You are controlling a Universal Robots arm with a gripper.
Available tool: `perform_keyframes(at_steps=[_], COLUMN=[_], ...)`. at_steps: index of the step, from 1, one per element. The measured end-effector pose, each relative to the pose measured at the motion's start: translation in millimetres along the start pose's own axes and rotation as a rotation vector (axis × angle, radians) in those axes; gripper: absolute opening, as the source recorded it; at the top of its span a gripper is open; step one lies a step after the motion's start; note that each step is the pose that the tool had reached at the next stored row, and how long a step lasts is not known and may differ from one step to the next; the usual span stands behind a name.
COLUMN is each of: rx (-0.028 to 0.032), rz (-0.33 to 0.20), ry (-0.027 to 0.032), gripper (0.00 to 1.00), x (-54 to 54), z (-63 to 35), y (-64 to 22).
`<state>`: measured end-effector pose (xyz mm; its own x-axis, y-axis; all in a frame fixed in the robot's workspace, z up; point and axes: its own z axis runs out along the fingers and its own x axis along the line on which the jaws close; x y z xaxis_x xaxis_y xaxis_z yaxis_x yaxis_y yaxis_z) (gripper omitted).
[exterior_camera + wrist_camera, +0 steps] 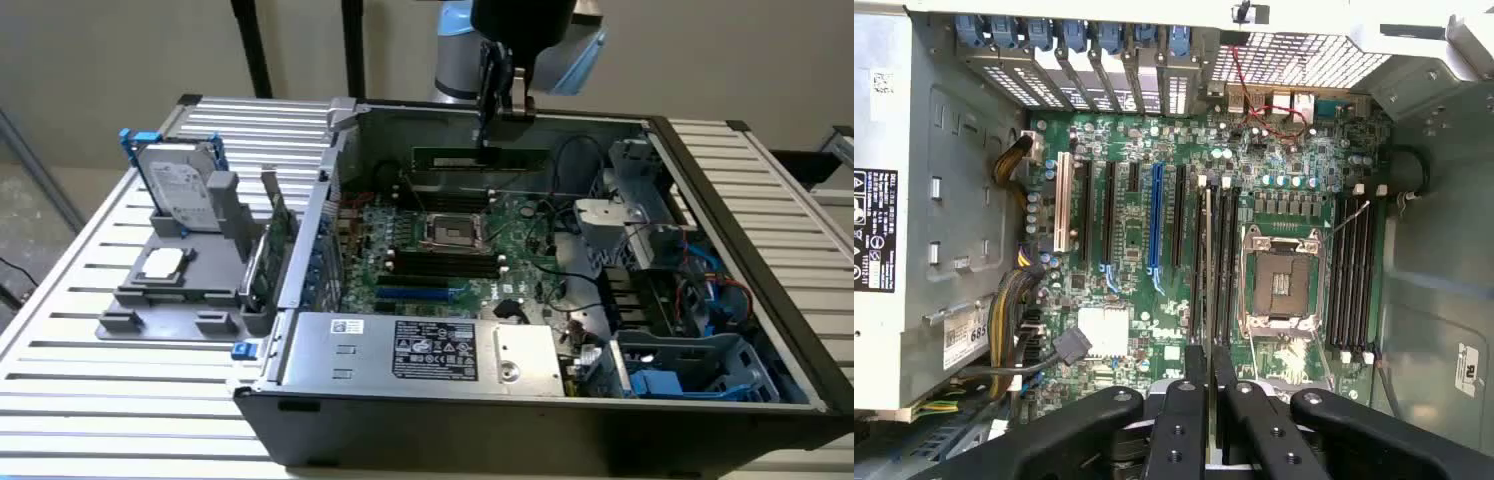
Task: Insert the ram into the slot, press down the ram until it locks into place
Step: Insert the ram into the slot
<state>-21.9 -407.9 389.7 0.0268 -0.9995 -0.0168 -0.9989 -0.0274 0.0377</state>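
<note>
i have the black two-finger gripper [489, 143] [1209, 352] clenched on the long thin green ram stick [454, 158] [1208, 260], which hangs edge-on over a long narrow black memory slot [434, 265] [1226, 260]. the open dark metal computer case [534, 420] holds the wide green motherboard [521, 235] [1134, 300] and, on its near side, a silver power supply box [534, 350] [914, 150]. i can't read the box's black label [434, 350] [874, 230]. a white sticker [966, 335] shows "685".

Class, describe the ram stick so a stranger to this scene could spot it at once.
Start at the open computer case; the gripper hangs over its far side. The ram is the thin green stick clamped in it, off the board, unlike the wide motherboard lying flat below.
</note>
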Motion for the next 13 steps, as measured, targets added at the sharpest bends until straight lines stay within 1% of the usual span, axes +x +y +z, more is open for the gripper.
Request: perform_keyframes(at_steps=[11,12,13], rx=[-0.0006,-0.0008,-0.0024], rz=[0.0,0.0,0.004], ry=[0.0001,0.0,-0.0003], gripper=[0.14,0.14,0.14], x=[0.0,0.0,0.0], z=[0.1,0.6,1.6], y=[0.1,0.0,0.0])
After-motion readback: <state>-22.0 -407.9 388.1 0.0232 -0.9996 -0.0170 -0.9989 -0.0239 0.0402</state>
